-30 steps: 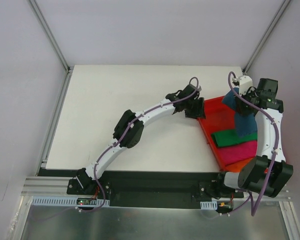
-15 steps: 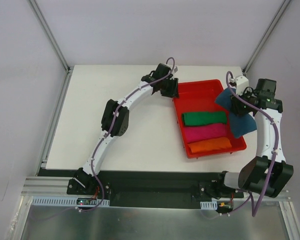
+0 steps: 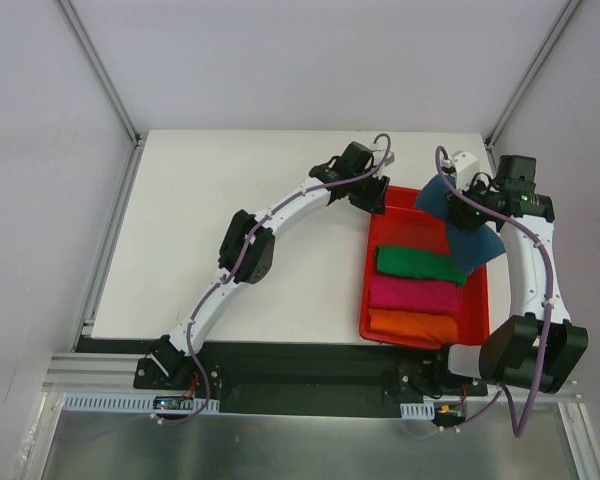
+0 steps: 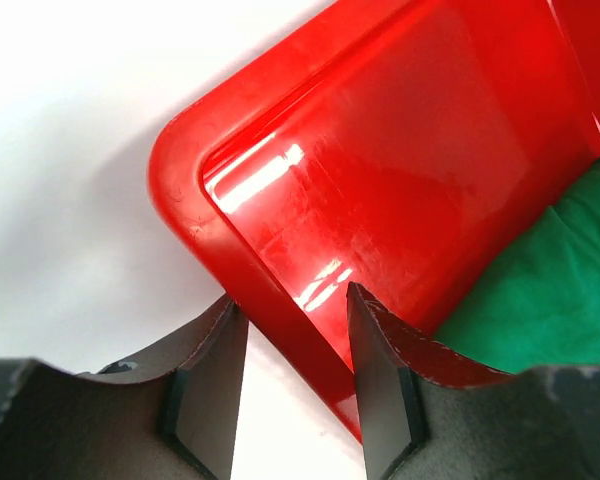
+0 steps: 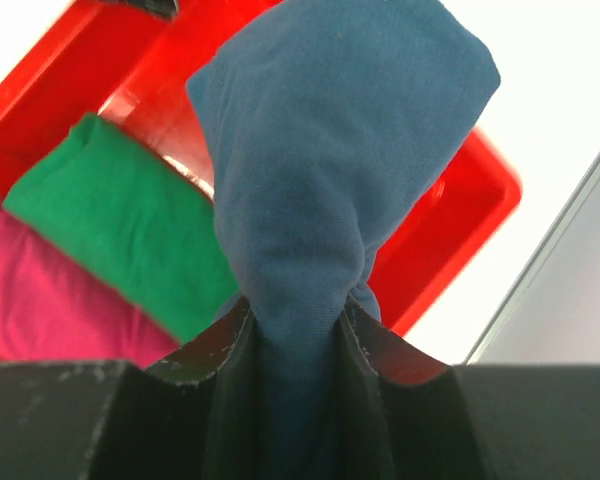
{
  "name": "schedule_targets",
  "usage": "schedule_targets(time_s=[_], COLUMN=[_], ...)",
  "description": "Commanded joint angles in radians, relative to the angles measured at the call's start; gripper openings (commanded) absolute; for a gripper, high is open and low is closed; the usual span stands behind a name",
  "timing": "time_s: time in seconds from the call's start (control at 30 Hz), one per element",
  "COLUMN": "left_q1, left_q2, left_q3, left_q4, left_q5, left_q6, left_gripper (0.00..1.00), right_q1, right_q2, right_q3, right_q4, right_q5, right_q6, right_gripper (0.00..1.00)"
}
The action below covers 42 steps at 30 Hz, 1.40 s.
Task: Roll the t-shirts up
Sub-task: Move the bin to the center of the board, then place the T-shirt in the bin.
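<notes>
On the matte white counter (image 3: 230, 170), my left jaws are closed on the rim of the glossy red plastic bin (image 3: 405, 222), at its far left corner. Inside it lie three soft oblong bundles, touching side by side: green shirt (image 3: 420, 265), pink shirt (image 3: 415, 295), and orange shirt (image 3: 412, 325) nearest me. Further right, my right jaws pinch a bunched teal shirt (image 5: 330, 150), its smooth knit hanging in folds above the bin's far right corner.
</notes>
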Motion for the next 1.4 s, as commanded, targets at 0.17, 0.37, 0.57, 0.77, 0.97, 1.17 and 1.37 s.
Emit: schedule_targets(time_s=[0.17,0.37,0.57,0.77,0.97,1.17,1.37], left_q1=[-0.014,0.083,0.183,0.246,0.258,0.258,0.256], left_q2=[-0.016,-0.218,-0.398,-0.507,-0.53,-0.538,-0.533], left_q3=[0.038,-0.12,-0.313,-0.445,-0.454,-0.456,-0.45], left_q4=[0.051,0.049,0.049,0.046,0.023,0.008,0.003], left_q5=[0.004,0.165,0.334,0.365,0.333,0.296,0.291], left_q6=[0.174,0.013,-0.086,-0.085,-0.031,-0.002,0.001], left_gripper=[0.68,0.73,0.73,0.72,0.73,0.73,0.73], right_q1=[0.068,0.105,0.114,0.133,0.157,0.159,0.153], right_q2=[-0.039,-0.007,0.051,0.166,0.225,0.217,0.176], right_q3=[-0.093,-0.181,-0.256,-0.291,-0.366,-0.48,-0.519], right_q4=[0.085,0.261,0.479,0.634,0.657,0.659,0.587], right_q5=[0.003,0.019,0.017,-0.057,-0.138,-0.169,-0.155], right_q6=[-0.301,-0.538,-0.655,-0.751,-0.888,-1.015,-1.007], right_gripper=[0.01,0.01,0.0,0.01,0.01,0.01,0.01])
